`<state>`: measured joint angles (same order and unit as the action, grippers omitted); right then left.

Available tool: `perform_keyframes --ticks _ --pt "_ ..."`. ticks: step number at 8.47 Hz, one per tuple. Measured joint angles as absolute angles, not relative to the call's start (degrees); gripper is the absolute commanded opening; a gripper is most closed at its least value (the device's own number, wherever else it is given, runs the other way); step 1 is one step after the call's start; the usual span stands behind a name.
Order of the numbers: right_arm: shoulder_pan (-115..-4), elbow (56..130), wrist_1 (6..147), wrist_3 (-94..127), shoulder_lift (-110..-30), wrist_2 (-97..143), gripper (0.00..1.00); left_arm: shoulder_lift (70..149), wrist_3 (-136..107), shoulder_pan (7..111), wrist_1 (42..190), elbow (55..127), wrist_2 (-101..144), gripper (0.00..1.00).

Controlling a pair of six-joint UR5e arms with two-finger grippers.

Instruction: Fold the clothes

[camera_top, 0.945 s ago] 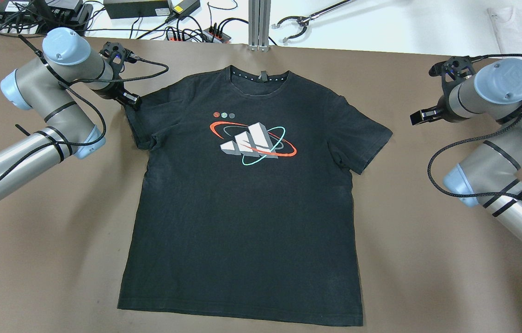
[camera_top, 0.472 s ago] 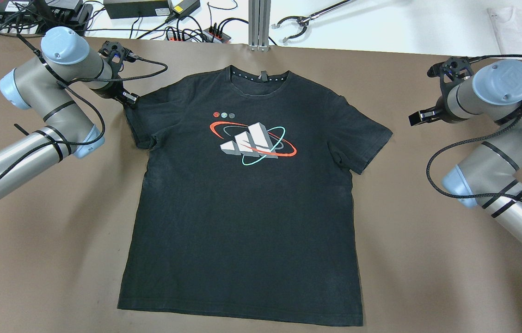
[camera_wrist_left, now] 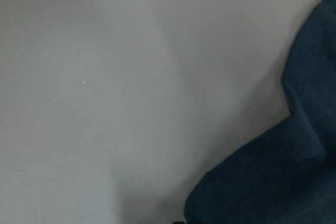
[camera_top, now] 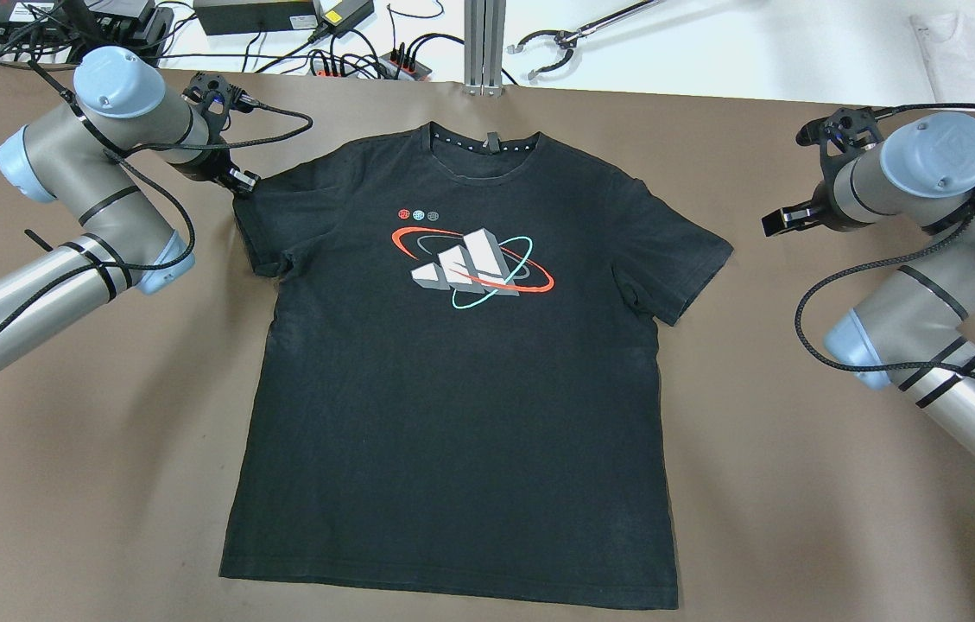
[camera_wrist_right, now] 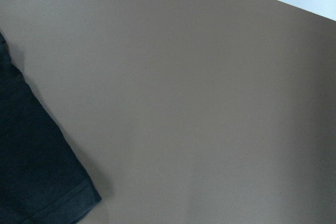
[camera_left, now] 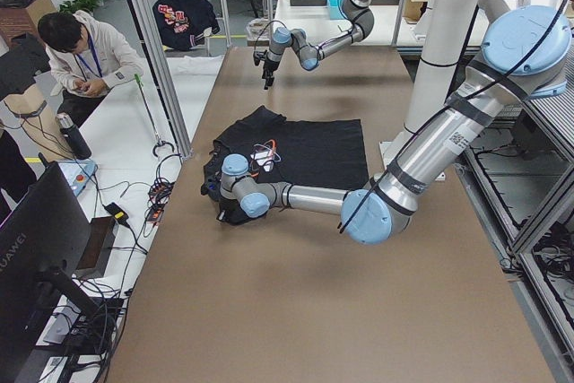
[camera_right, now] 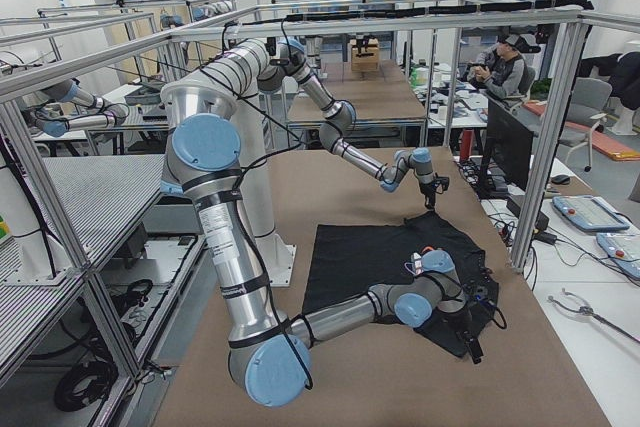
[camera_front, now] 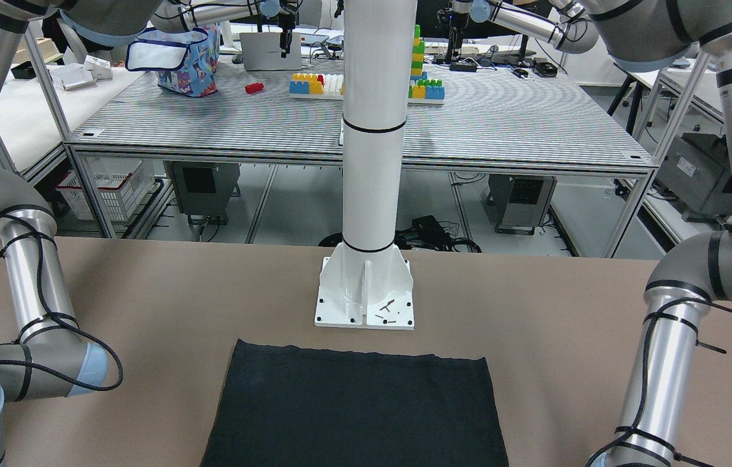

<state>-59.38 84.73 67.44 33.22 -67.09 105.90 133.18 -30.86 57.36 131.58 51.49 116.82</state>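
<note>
Black clothes (camera_top: 452, 406) flat, sleeve edge at left claw (camera_top: 243, 182)

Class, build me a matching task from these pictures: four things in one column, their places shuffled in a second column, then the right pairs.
1 black T-shirt
2 left gripper
3 right gripper
4 white pole base

A over bare table, apart from the shirt
B lying flat, print up
C at the shirt's edge
D standing just past the hem

Pairs: 1-B, 2-C, 3-A, 4-D

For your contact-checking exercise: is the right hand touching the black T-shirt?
Apart. In the overhead view, bare table lies between the right hand and the T-shirt sleeve.
</note>
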Motion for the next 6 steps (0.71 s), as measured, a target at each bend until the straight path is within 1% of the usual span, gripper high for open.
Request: perform_keyframes --ticks 3,6 --pt "-59.3 84.7 67.3 33.2 -67.3 105.8 0.94 132.5 -33.8 57.3 131.4 54.0 116.6 0.00" --pt "-58.9 84.7 67.2 33.2 -67.3 105.9 0.94 132.7 -44.0 55.8 131.2 58.5 116.1 0.00"
